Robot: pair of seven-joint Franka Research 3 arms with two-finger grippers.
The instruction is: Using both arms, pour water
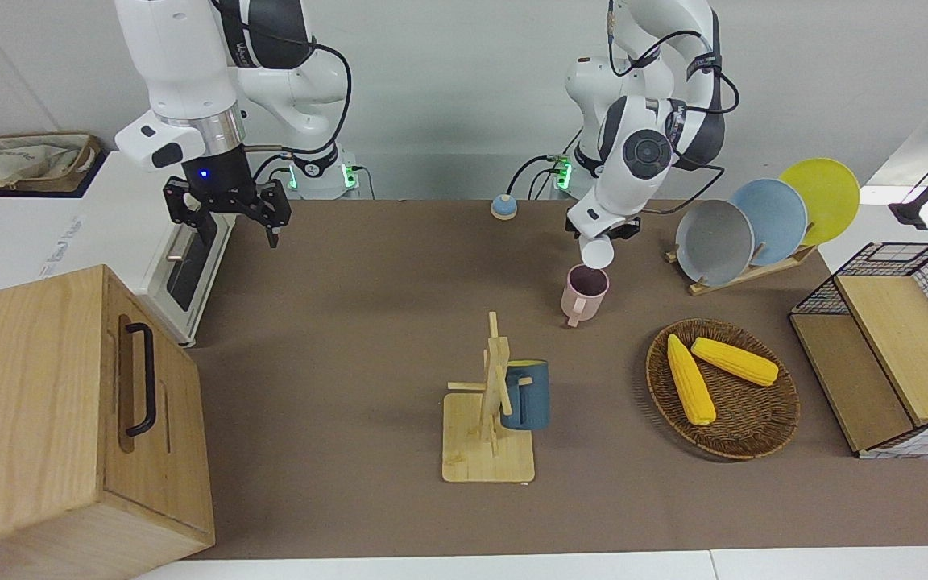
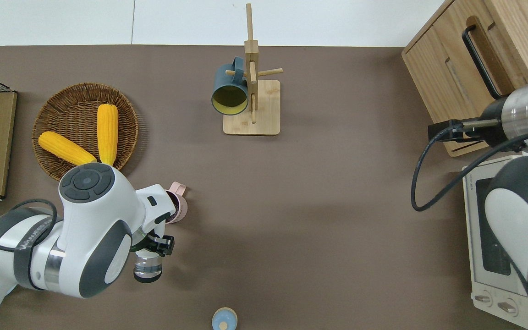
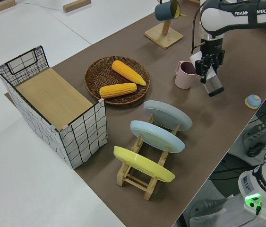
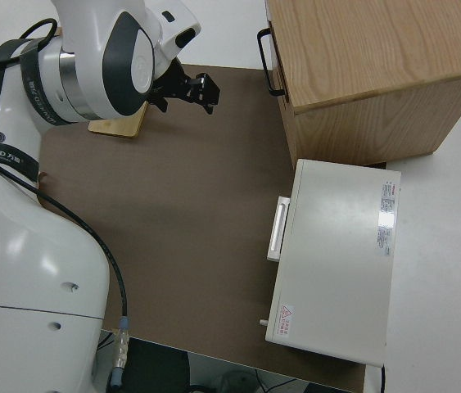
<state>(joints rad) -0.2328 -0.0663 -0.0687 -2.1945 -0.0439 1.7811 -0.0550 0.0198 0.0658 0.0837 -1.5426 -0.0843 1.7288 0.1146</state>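
My left gripper (image 1: 605, 232) is shut on a clear bottle (image 1: 598, 253), also seen as the clear bottle (image 3: 213, 86) and the clear bottle (image 2: 147, 268). The bottle hangs tilted in the air, close over the rim of a pink mug (image 1: 586, 294) on the side nearer to the robots. The pink mug (image 2: 178, 207) stands upright on the brown mat, its handle pointing away from the robots. No water shows in the bottle or the mug. My right arm is parked, its gripper (image 1: 232, 219) open and holding nothing.
A wicker basket (image 1: 762, 435) holds two corn cobs. A blue mug (image 1: 525, 395) hangs on a wooden mug tree (image 1: 486, 451). A plate rack (image 1: 754, 270), a wire crate (image 1: 899, 354), a wooden cabinet (image 1: 53, 419), a toaster oven (image 1: 190, 274) and a small blue knob (image 1: 503, 207) ring the mat.
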